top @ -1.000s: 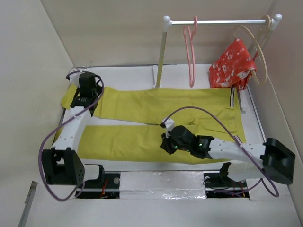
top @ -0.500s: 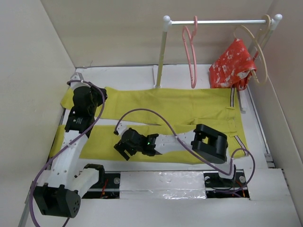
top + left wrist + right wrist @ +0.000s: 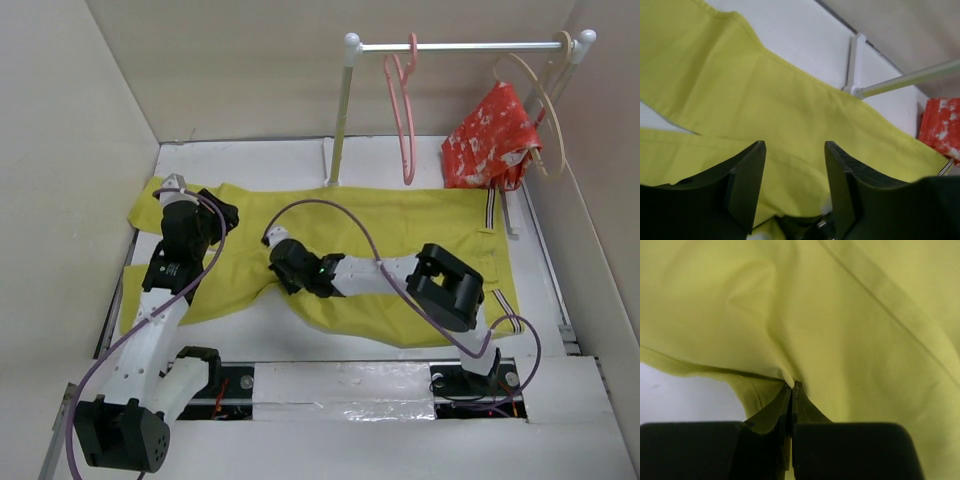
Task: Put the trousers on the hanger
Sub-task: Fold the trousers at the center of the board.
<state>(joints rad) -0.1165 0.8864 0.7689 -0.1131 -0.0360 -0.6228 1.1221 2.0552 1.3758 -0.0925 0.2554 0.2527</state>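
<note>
The mustard-yellow trousers (image 3: 400, 215) lie flat on the white table, with the striped waistband (image 3: 490, 208) at the right. The near leg is bunched up toward the far leg. My right gripper (image 3: 283, 262) is shut on a fold of the trousers (image 3: 840, 315), with the jaws closed tight on the cloth (image 3: 792, 386). My left gripper (image 3: 222, 213) is open and empty high above the far leg near its left end; the trousers (image 3: 765, 90) fill its view between the fingers (image 3: 747, 175). The pink hanger (image 3: 403, 110) hangs on the rail at the back.
A white clothes rail (image 3: 460, 45) stands at the back on a post (image 3: 340, 120); its foot shows in the left wrist view (image 3: 856, 65). A beige hanger (image 3: 548, 110) carries a red patterned garment (image 3: 493, 135) at the right. Walls close in left, right and behind.
My right gripper has moved left, then toward the back, dragging the near trouser leg up against the far leg. My left gripper has moved right and nearer, over the far leg.
</note>
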